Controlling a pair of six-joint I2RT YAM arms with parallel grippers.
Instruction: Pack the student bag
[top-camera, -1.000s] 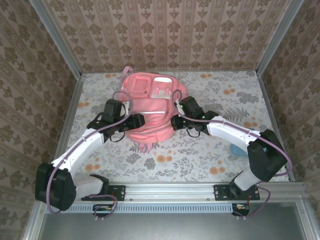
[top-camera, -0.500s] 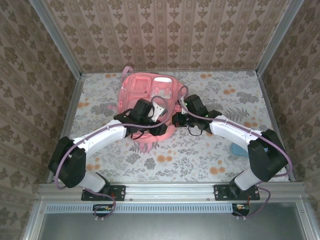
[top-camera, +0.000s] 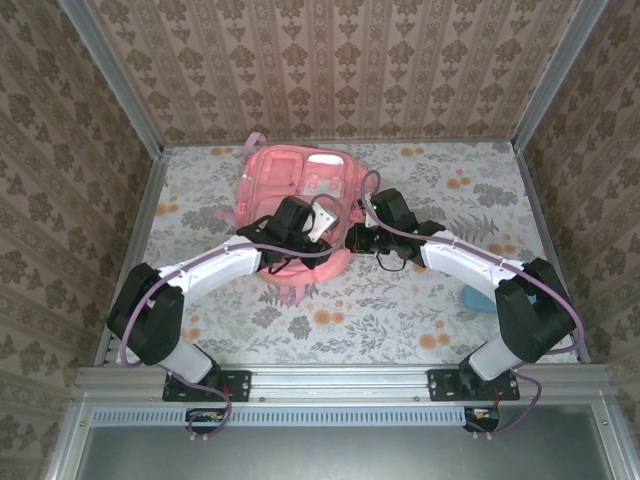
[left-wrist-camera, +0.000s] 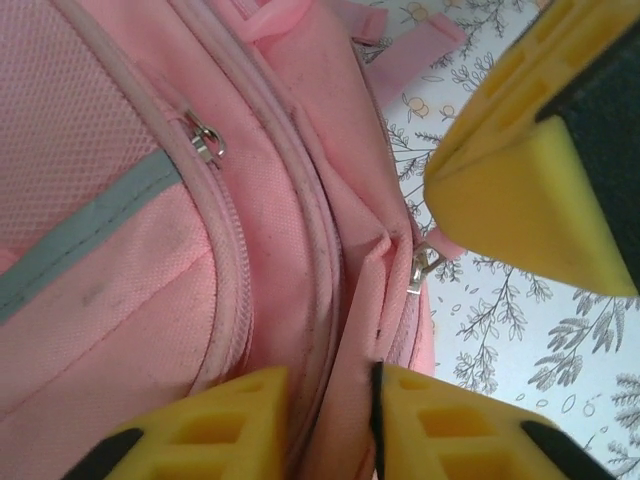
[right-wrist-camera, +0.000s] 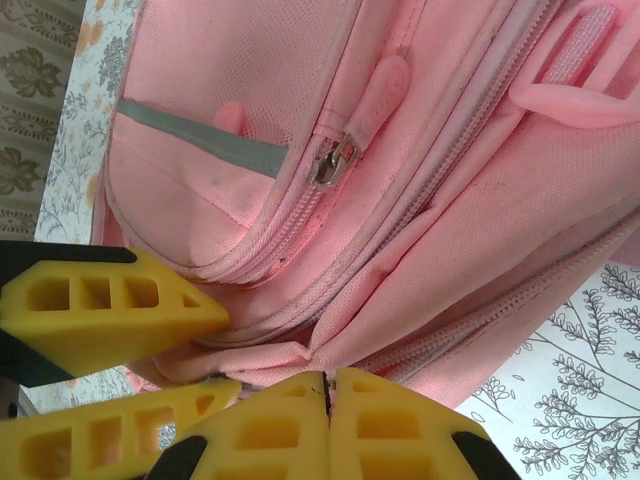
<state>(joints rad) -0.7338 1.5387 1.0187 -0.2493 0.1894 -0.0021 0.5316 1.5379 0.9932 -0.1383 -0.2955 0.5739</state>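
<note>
Wallpapered walls (top-camera: 330, 70) close in the far side and both flanks of a floral tabletop (top-camera: 420, 315), which has a metal rail (top-camera: 340, 378) along its near edge. The pink bag (top-camera: 300, 180) lies flat on the tabletop. Most of it stretches away beyond both sets of jaws, and its near edge lies right under them.

The left arm (top-camera: 215, 268) and right arm (top-camera: 465, 260) bend inward over that edge. The left jaws sit over the bag's near middle, and the right jaws are just beside them at its near right corner. A pale blue object (top-camera: 476, 300) lies on the tabletop well to the right of the right jaws, partly hidden by the arm.

The left jaws stand a little apart. A ridge of bag fabric beside a zip track fills the gap between their yellow pads (left-wrist-camera: 210, 425); whether they press it I cannot tell. The right jaws are clenched, meeting face to face, and a tuck of the bag's edge runs into the seam between them.

A grey stripe (left-wrist-camera: 90, 235) crosses the pocket ahead and to the left of the left jaws. A zip pull (left-wrist-camera: 205, 140) lies well ahead of the left jaws, close to that stripe. A second pull (left-wrist-camera: 424, 268) hangs just ahead of them, directly under the right jaws.
</note>
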